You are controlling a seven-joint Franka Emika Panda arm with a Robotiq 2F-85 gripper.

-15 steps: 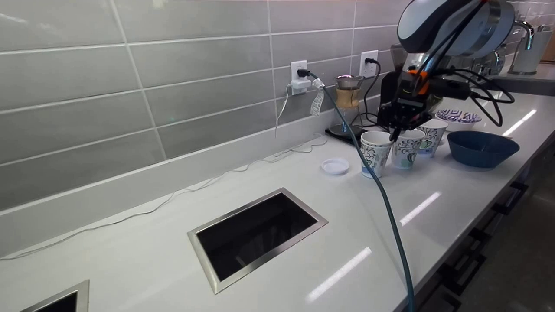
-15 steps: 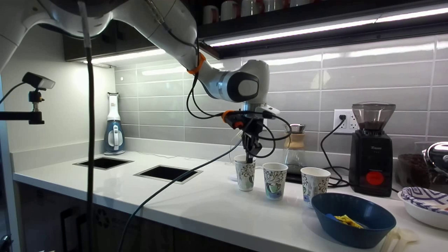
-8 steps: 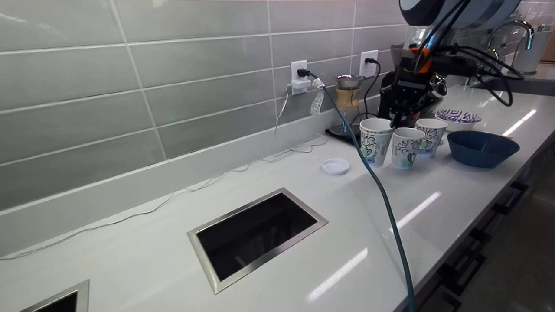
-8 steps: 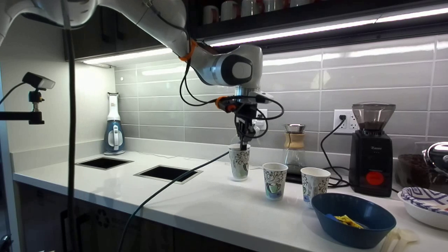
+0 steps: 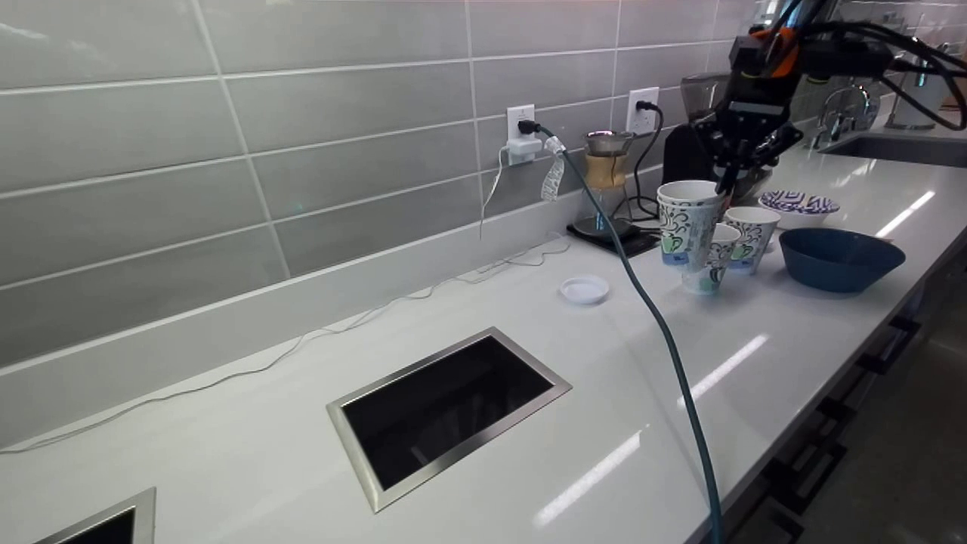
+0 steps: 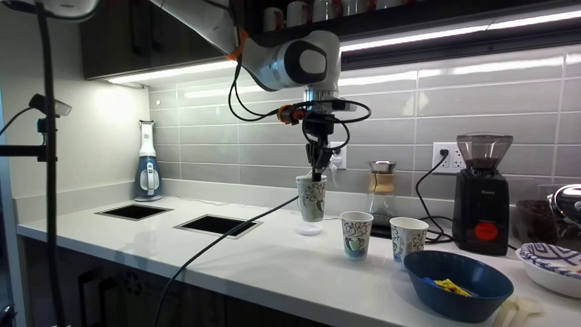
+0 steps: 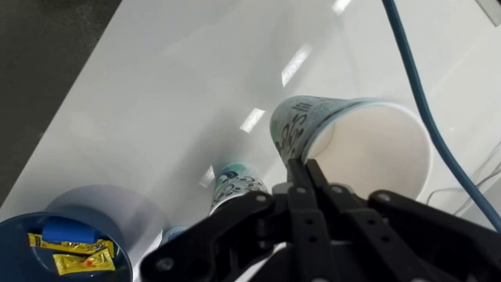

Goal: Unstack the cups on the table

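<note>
My gripper [image 5: 725, 187] is shut on the near rim of a cup stack [image 5: 682, 230], one finger inside and one outside. A doubled rim shows nested cups; how many are nested I cannot tell. The stack [image 6: 312, 202] hangs nearly upright above the white countertop [image 6: 272, 268], its wide mouth [image 7: 372, 152] showing in the wrist view. A middle cup [image 6: 356, 236] stands upright on the countertop, partly behind the held stack in an exterior view [image 5: 708, 281]. Another cup [image 6: 407, 238] stands upright beyond it, beside the blue bowl.
The dark blue bowl [image 6: 458, 290] holds small yellow packets. A flat white disc [image 6: 309, 229] lies below the held stack. A teal cable [image 5: 672, 355] crosses near the stack. A glass carafe [image 6: 382, 195] and a black grinder [image 6: 481, 209] stand by the wall. A framed dark cut-out [image 5: 449, 412] lies in the countertop.
The gripper has lifted the cup stack off the countertop, with a small sideways shift, uncovering the white disc in an exterior view. The two standing cups and the bowl have not moved.
</note>
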